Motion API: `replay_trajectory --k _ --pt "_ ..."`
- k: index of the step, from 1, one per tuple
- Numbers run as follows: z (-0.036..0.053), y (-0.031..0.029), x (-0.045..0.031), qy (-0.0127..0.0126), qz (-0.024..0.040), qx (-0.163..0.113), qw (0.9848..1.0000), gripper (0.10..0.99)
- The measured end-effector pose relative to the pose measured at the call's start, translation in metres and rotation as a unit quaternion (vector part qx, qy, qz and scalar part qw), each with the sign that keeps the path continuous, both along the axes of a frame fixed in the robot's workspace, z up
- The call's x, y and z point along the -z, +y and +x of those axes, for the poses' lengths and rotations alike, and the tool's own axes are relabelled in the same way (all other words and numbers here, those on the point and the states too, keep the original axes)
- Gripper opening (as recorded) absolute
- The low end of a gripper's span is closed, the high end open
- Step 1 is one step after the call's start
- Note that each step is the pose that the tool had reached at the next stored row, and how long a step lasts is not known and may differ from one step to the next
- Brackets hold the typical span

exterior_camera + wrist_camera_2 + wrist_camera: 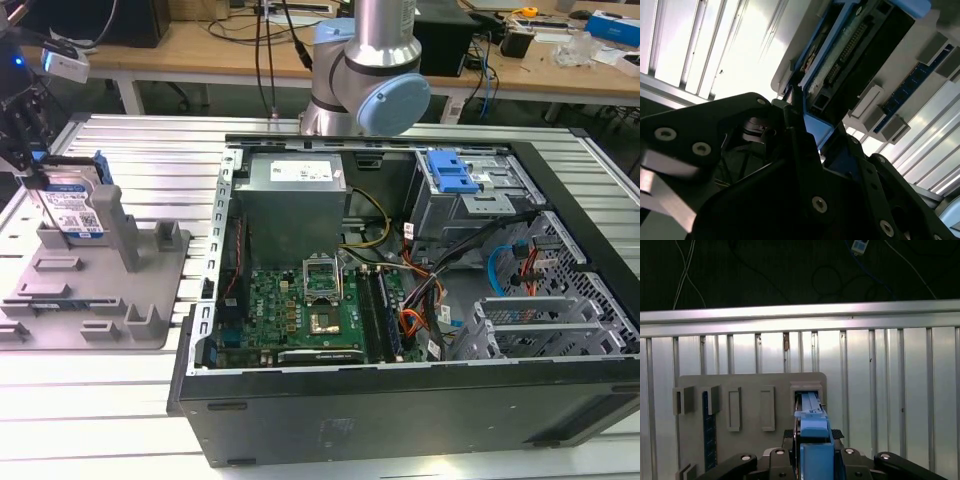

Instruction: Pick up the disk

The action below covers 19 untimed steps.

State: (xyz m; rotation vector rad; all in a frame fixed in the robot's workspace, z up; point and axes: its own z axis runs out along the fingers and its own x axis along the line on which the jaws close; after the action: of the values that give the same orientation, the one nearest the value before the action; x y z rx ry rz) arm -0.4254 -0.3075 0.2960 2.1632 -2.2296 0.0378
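Ribbed aluminium slats make up the counter [130, 400], with wooden workbenches and hanging cables in the room behind it. At the exterior view's left, the disk [75, 205] stands on edge, its white-and-blue label facing the camera and blue rails along its sides, in a slot of a grey fixture plate [100, 285]. The tool [30, 160] is over the disk's top and closed on it: in the second wrist view [805, 127] the black fingers [800, 145] clamp the blue rail, and the disk [850, 55] shows its connector edge beyond them. In the first wrist view the tool [812, 450] grips the disk [812, 422] edge-on, above the fixture plate [750, 385] with its row of raised blocks. To the exterior view's right of the plate lies an open computer case [400, 400], holding a green motherboard [300, 310], a grey power supply [290, 190] and a bright blue drive-bay bracket [452, 172]. Behind the case rises the arm's base joint [370, 80].
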Motion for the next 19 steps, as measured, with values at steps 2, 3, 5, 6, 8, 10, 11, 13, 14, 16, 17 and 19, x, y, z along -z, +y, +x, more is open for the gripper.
replay_trajectory --k 2,3,5,6,8,10,11,13,14,16,17,19 --pt "0.0001 0.0 -0.004 -0.0001 0.0 0.0 1.0 0.365" --pt "0.0001 0.0 -0.0066 0.0 0.0 0.0 1.0 0.365" --pt "0.0001 0.0 -0.0164 0.0 0.0 0.0 1.0 0.365" --pt "0.0001 0.0 -0.0204 0.0 0.0 0.0 1.0 0.365" --pt "0.0001 0.0 -0.0286 0.0 0.0 0.0 1.0 0.365" --pt "0.0001 0.0 -0.036 0.0 0.0 0.0 1.0 0.365" --pt "0.0001 0.0 -0.0407 0.0 0.0 0.0 1.0 0.365" --pt "0.0001 0.0 -0.055 0.0 0.0 0.0 1.0 0.365" --pt "0.0001 0.0 -0.0589 0.0 0.0 0.0 1.0 0.365" --pt "0.0001 0.0 -0.0703 0.0 0.0 0.0 1.0 0.365" --pt "0.0001 0.0 -0.0765 0.0 0.0 0.0 1.0 0.365" --pt "0.0001 0.0 -0.0884 0.0 0.0 0.0 1.0 0.365"
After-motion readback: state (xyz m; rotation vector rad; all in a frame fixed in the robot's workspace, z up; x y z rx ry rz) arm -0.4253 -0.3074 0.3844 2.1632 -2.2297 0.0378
